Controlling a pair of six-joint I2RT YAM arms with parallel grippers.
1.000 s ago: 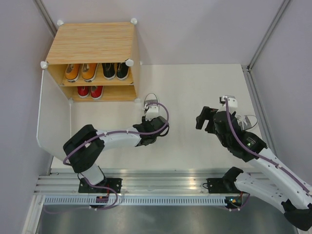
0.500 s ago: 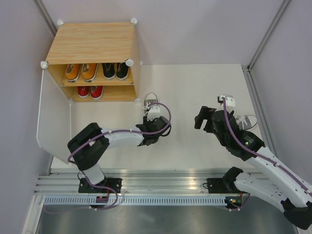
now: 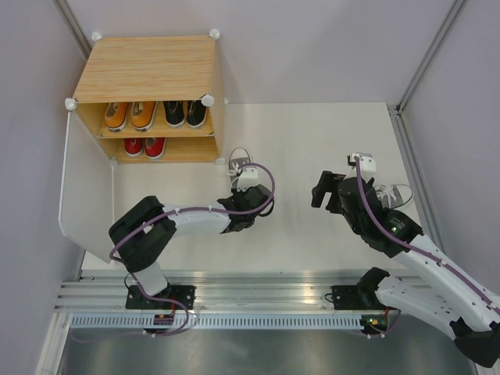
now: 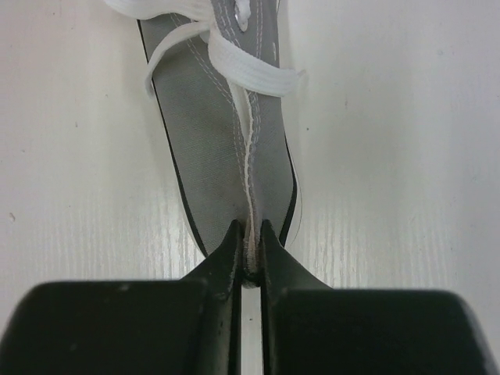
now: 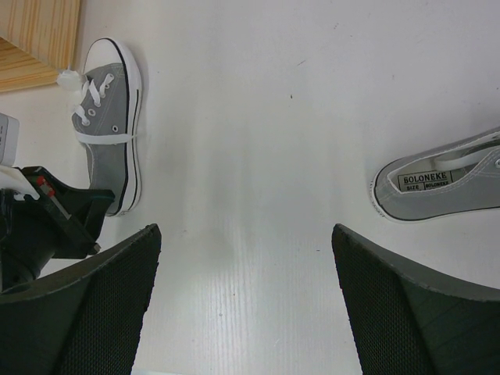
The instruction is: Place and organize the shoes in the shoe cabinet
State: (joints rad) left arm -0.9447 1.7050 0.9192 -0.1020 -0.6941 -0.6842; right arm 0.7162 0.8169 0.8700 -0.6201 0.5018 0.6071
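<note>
The shoe cabinet [image 3: 148, 66] stands at the back left with its white door [image 3: 82, 187] swung open. An orange pair [image 3: 129, 116] and a black pair [image 3: 185, 113] sit on its upper shelf, a red pair [image 3: 144, 146] below. A grey shoe [image 4: 226, 133] lies on the table just in front of the cabinet, toe pointing away. My left gripper [image 4: 250, 251] is shut on that shoe's heel edge. A second grey shoe [image 5: 445, 187] lies at the right. My right gripper [image 5: 246, 258] hovers open between the two grey shoes, holding nothing.
The lower shelf has free room right of the red pair. The cabinet's wood side [image 5: 35, 39] and a white ball connector [image 5: 69, 78] sit close to the first grey shoe's toe. Grey walls enclose the white table [image 3: 297, 141] on three sides.
The left gripper's jaws have closed on the grey shoe's heel, after the arm reached slightly toward it. The right arm has drifted a little to the left.
</note>
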